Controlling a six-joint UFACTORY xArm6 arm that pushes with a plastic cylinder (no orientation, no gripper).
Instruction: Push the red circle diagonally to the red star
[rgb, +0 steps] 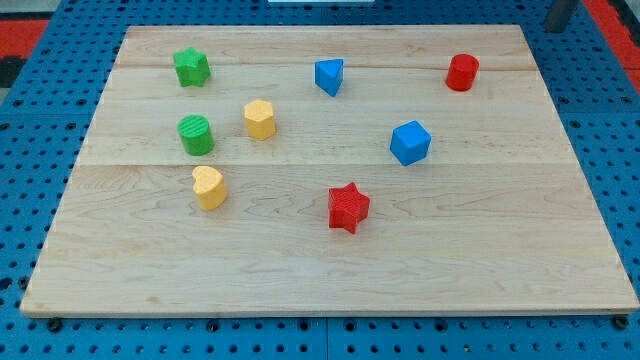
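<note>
The red circle (462, 72) is a red cylinder near the board's top right. The red star (348, 207) lies below the board's middle, down and to the left of the red circle. My tip (552, 29) shows at the view's top right corner, off the board, up and to the right of the red circle and well apart from it. A blue cube sits between the red circle and the red star, close to the straight line joining them.
The blocks lie on a wooden board (320, 275) set on a blue pegboard. A blue triangle (329, 76) is at top centre. A green star (191, 67), green circle (196, 134), yellow hexagon (259, 119) and yellow heart (209, 187) are on the left.
</note>
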